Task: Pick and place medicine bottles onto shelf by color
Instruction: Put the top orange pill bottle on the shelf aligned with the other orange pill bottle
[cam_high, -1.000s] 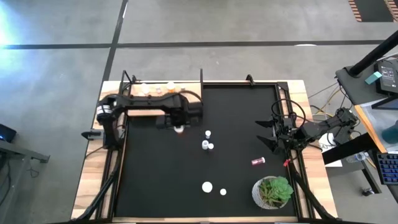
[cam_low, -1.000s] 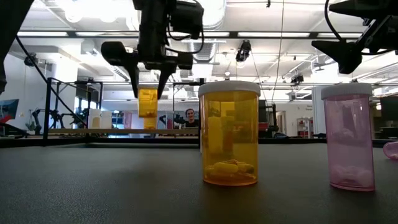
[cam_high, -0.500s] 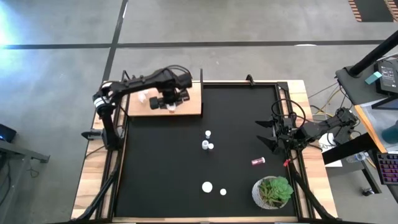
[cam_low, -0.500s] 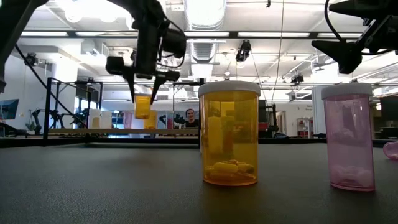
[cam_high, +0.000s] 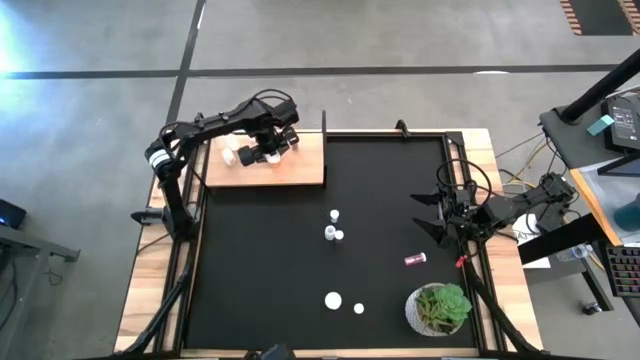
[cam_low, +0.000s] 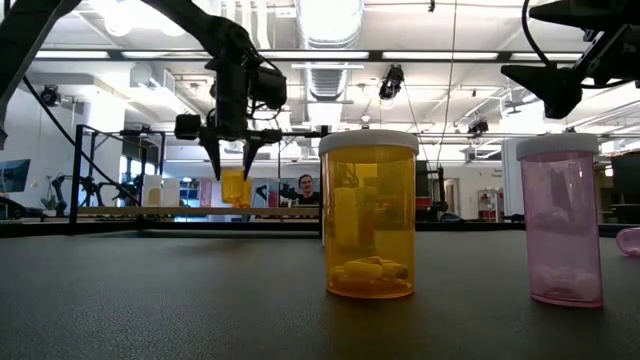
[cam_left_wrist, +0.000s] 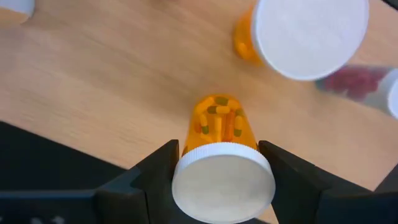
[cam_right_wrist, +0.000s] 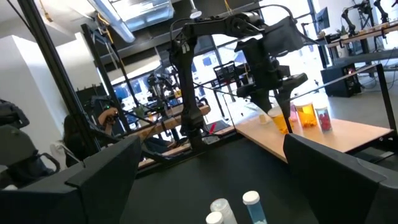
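One orange white-capped pill bottle (cam_left_wrist: 222, 163), clamped in the left gripper (cam_left_wrist: 217, 177) over the light-wood shelf (cam_high: 300, 172), should descend upright beside the standing orange bottle (cam_left_wrist: 298, 34).

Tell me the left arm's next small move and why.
Probably lower straight down, then release. The left gripper holds an orange bottle above the shelf, beside another orange bottle, so colors match.
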